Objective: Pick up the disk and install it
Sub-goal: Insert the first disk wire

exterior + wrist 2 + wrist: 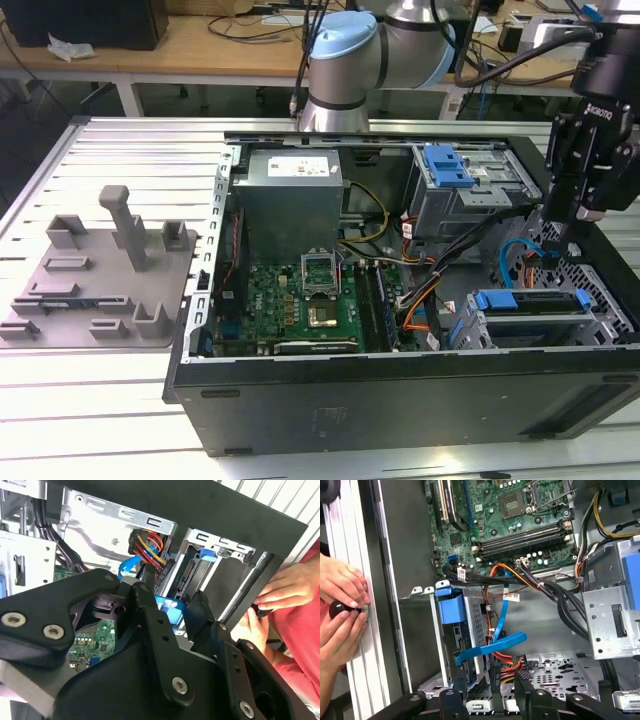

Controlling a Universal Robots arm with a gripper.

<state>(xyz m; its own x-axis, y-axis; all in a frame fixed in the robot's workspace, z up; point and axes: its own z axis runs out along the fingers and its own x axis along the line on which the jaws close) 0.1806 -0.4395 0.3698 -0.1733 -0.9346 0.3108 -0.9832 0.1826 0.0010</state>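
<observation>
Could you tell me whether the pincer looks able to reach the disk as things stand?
Probably yes: the pincer hangs open just above the drive cage, and the blue top edge of the disk lies uncovered. The blue cable and orange wires close by might brush a finger.

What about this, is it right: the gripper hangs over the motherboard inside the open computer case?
No. The exterior view shows the gripper hanging by the drive cage and the disk, not over the motherboard, inside the open computer case.
</observation>
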